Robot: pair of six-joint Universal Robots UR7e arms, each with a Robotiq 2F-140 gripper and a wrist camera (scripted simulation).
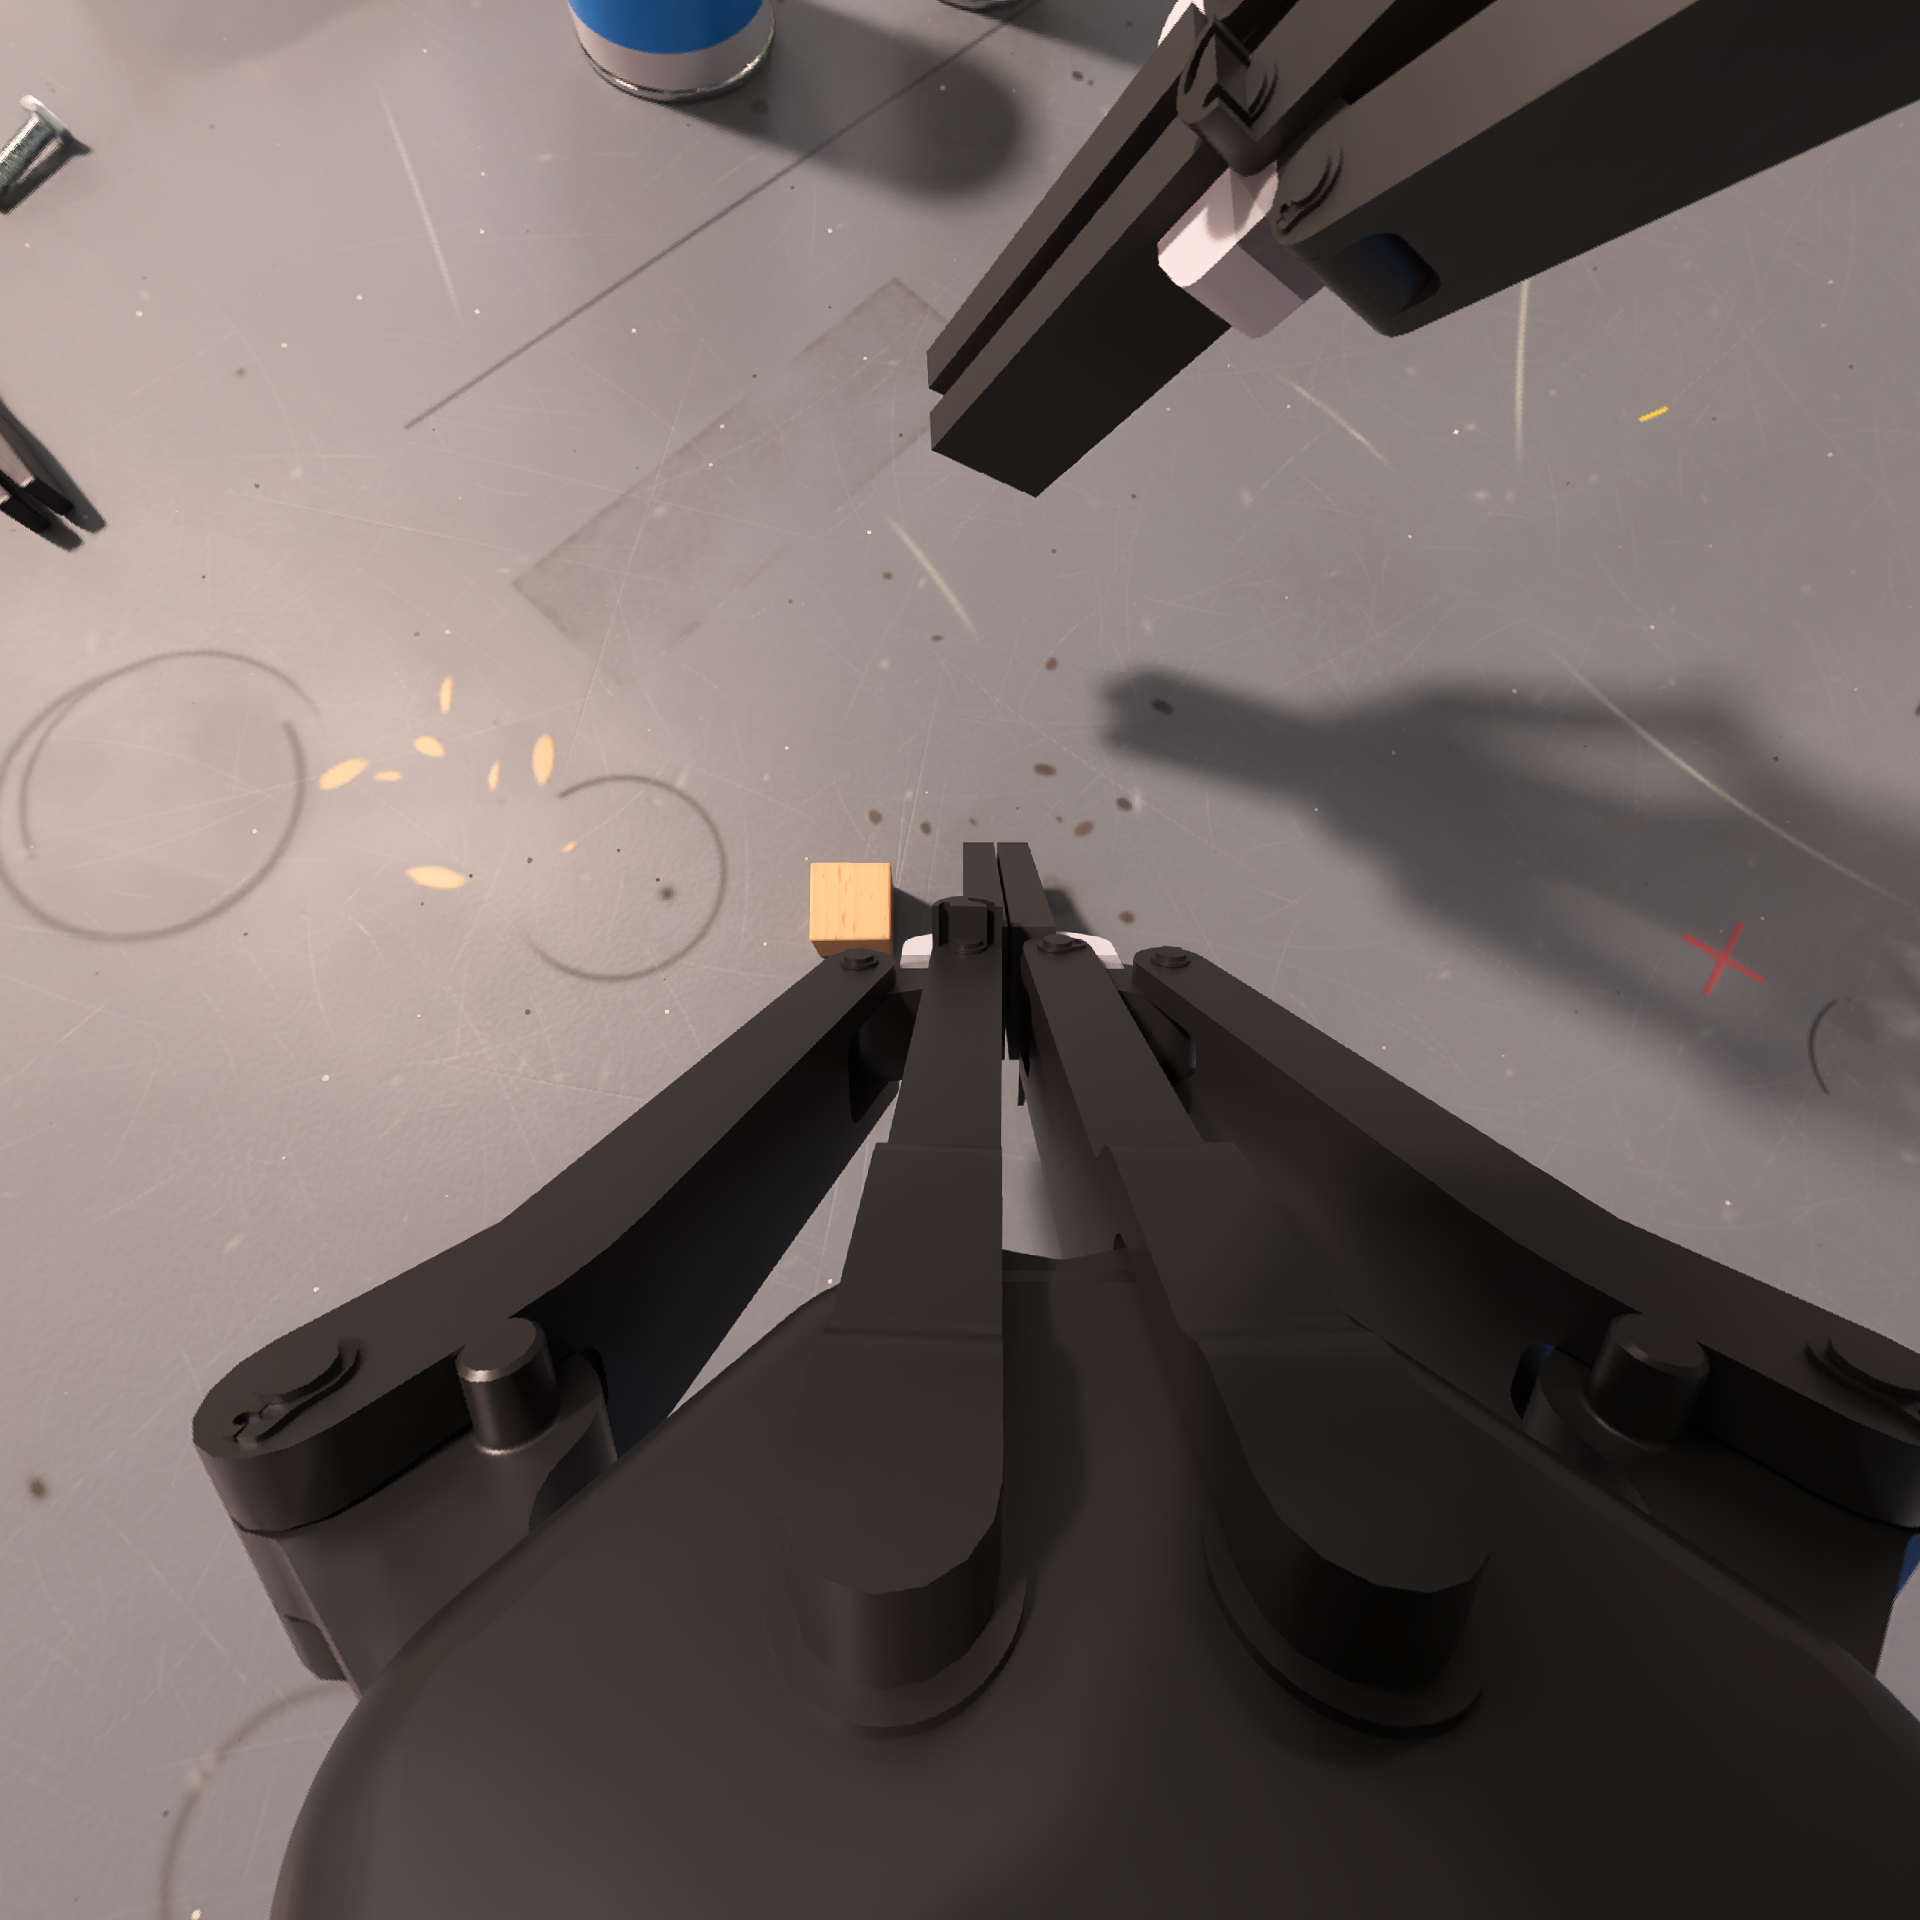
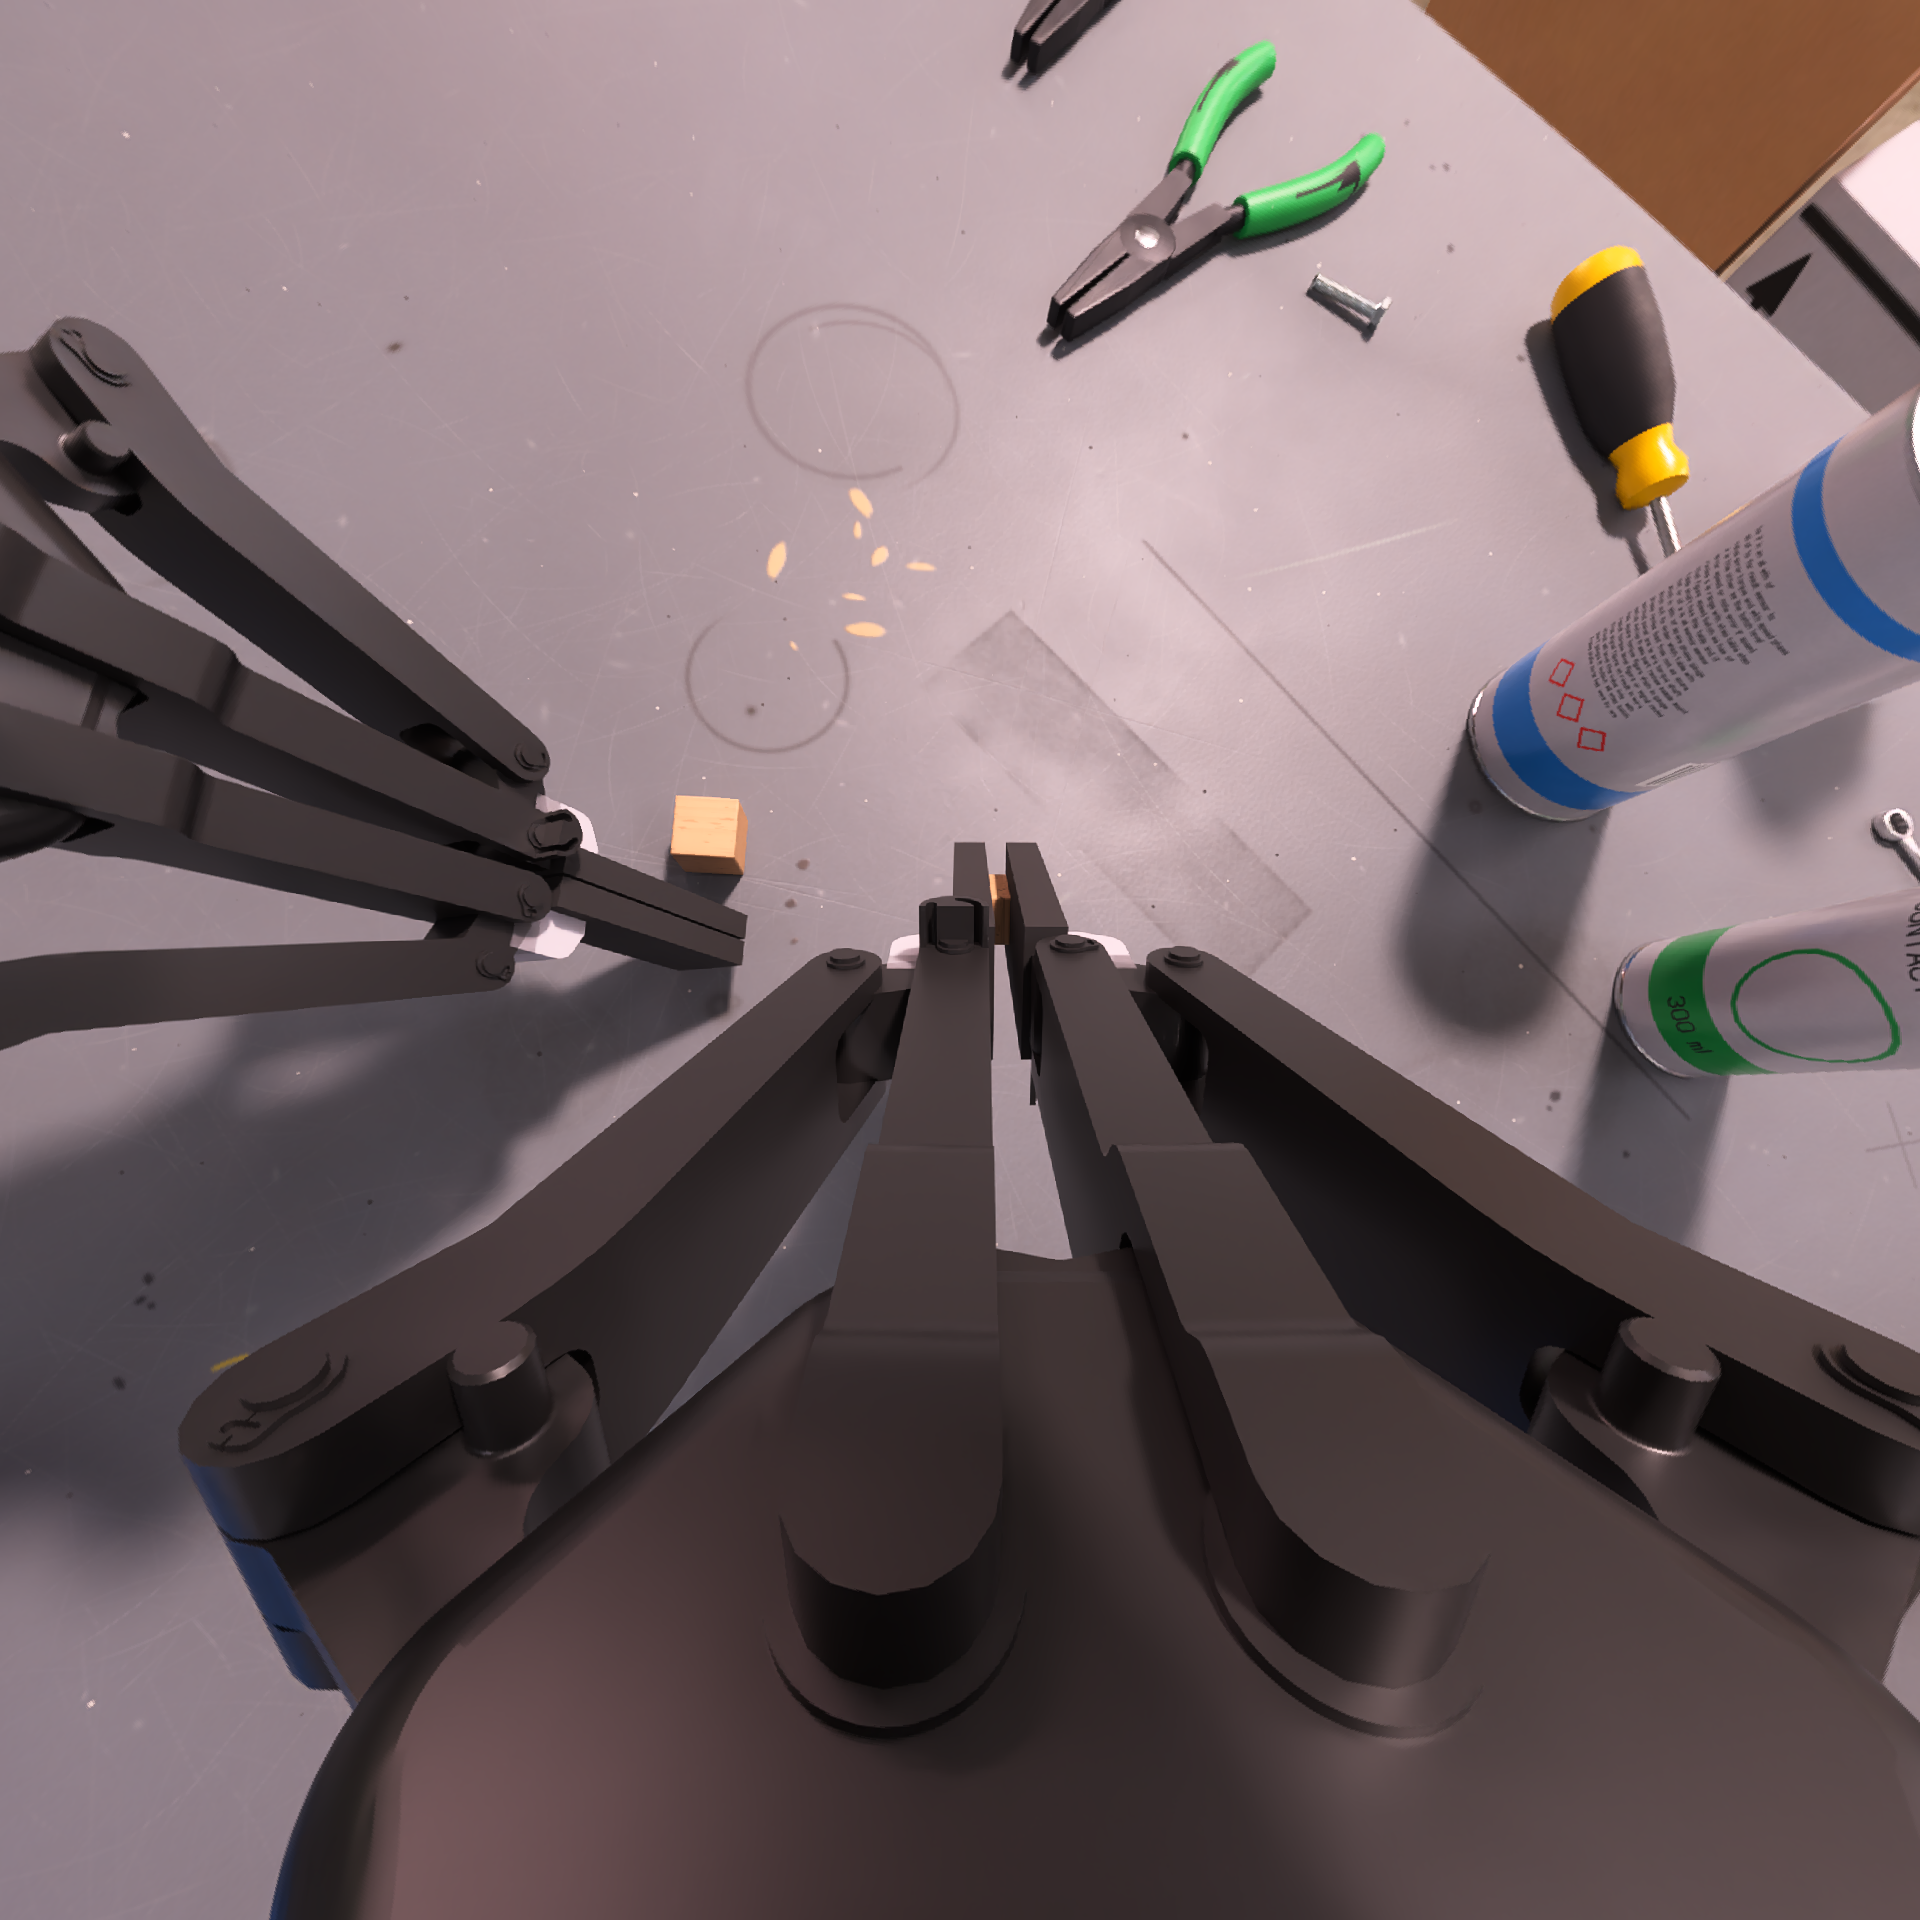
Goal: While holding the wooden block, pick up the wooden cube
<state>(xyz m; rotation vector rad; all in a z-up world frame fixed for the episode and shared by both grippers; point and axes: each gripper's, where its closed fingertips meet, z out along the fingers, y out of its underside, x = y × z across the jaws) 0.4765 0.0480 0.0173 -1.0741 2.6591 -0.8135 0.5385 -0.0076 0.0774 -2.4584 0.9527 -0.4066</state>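
Note:
A small light wooden cube [image 1: 850, 906] lies on the grey table, just left of my left gripper [image 1: 997, 873]. That gripper is shut and empty, with its tips low by the table. The right wrist view shows the cube [image 2: 709, 833] just beyond the left gripper's [image 2: 727, 935] tips. My right gripper [image 2: 995, 883] is shut on a thin wooden block [image 2: 1000, 902], which shows as a sliver between the fingers. In the left wrist view the right gripper [image 1: 982, 431] hangs above the table at the upper right. The block is hidden there.
A blue-banded spray can [image 2: 1683, 644] and a green-banded can [image 2: 1766, 997] stand at the right. Green-handled pliers [image 2: 1216, 197], a bolt [image 2: 1351, 301] and a yellow-black screwdriver [image 2: 1621, 374] lie farther back. The table edge [image 2: 1766, 239] runs across the upper right.

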